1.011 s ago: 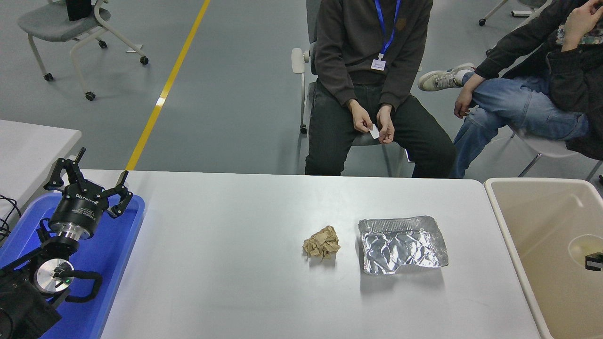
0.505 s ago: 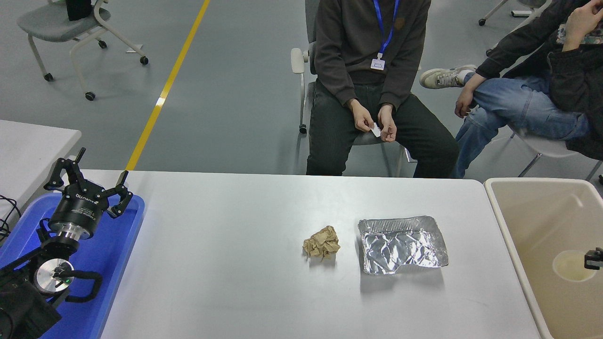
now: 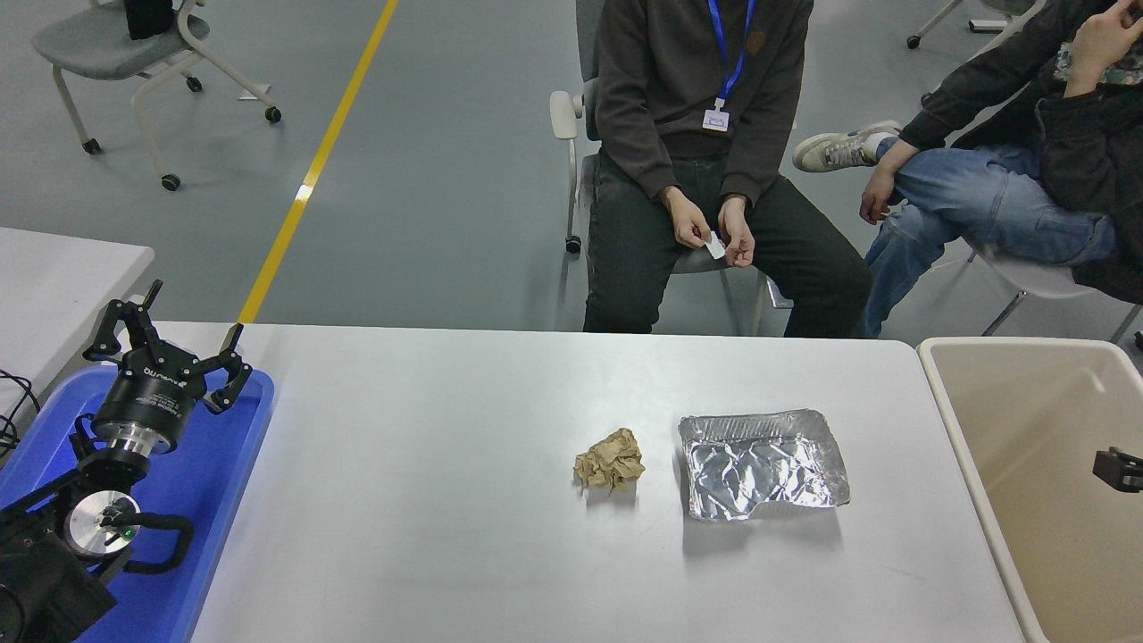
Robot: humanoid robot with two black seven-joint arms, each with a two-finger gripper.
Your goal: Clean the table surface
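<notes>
Left gripper (image 3: 170, 344) parked lower left over the blue tray (image 3: 228, 482), fingers spread, holding nothing. Right gripper (image 3: 1118, 469) only a black tip at the right edge over the beige bin (image 3: 960, 393), can't tell if spread or closed. Table surface (image 3: 429, 500) fills the lower middle: smooth, light grey-white, rounded far corners. On it a crumpled brown paper ball (image 3: 610, 460) near centre, crinkled foil tray (image 3: 761, 464) just right of it, apart. Two seated people at far side
</notes>
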